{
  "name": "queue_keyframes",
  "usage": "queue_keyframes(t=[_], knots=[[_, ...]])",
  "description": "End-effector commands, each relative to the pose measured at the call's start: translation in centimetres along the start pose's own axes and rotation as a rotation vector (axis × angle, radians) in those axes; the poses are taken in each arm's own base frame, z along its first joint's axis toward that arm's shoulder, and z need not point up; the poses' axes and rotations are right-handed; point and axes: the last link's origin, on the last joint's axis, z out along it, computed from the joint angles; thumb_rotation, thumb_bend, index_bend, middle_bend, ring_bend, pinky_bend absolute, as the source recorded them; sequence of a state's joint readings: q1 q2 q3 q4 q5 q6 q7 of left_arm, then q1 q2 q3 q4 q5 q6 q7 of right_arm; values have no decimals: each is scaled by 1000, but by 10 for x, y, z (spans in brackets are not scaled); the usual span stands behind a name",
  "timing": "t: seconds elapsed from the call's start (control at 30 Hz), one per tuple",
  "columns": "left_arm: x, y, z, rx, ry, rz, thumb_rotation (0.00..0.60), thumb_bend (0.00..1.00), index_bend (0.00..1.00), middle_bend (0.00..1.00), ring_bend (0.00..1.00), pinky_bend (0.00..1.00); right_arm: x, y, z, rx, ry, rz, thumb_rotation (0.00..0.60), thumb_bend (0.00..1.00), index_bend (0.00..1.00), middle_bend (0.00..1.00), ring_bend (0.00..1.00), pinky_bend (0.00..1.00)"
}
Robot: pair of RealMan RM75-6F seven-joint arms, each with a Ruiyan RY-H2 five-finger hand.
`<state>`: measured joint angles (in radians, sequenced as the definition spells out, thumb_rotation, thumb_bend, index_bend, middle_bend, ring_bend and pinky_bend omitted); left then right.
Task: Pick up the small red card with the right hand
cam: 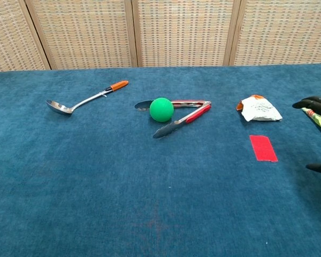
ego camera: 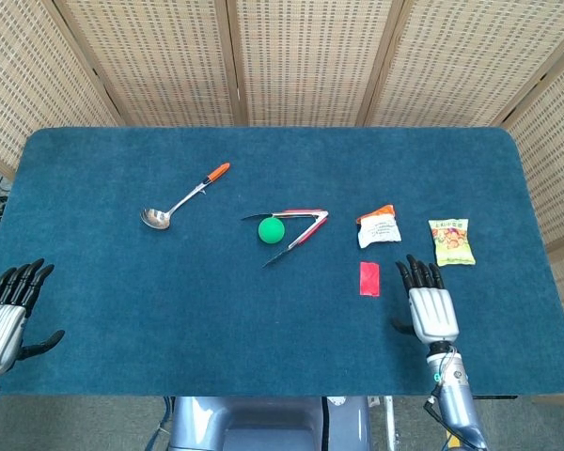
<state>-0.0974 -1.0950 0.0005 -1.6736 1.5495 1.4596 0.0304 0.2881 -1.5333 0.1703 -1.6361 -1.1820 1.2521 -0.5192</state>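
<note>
The small red card [ego camera: 368, 278] lies flat on the blue table, also seen in the chest view as the red card [cam: 263, 148]. My right hand [ego camera: 429, 308] hovers just right of it, fingers spread and empty; only its black fingertips [cam: 313, 101] show at the chest view's right edge. My left hand [ego camera: 6, 314] hovers open at the table's near left corner, far from the card.
A white snack packet [ego camera: 379, 227] and a green snack bag [ego camera: 451, 241] lie just beyond the card. Red-handled tongs [ego camera: 299, 229] and a green ball [ego camera: 272, 230] sit mid-table. A ladle [ego camera: 181, 198] lies far left. The table [ego camera: 263, 329] has a near edge.
</note>
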Motion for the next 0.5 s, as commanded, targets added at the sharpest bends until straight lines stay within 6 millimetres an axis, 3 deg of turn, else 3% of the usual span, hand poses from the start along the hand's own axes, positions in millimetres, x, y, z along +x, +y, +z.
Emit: queue_keyframes(t=[0.03, 0.5], knots=[[0, 0, 1, 1, -1, -1, 600, 217, 0, 0, 0, 0, -5, -4, 6, -2, -15, 11, 600, 220, 0, 0, 0, 0], [0, -4, 2, 13, -4, -8, 600, 218, 0, 0, 0, 0, -22, -17, 24, 0, -51, 25, 600, 234, 0, 0, 0, 0]])
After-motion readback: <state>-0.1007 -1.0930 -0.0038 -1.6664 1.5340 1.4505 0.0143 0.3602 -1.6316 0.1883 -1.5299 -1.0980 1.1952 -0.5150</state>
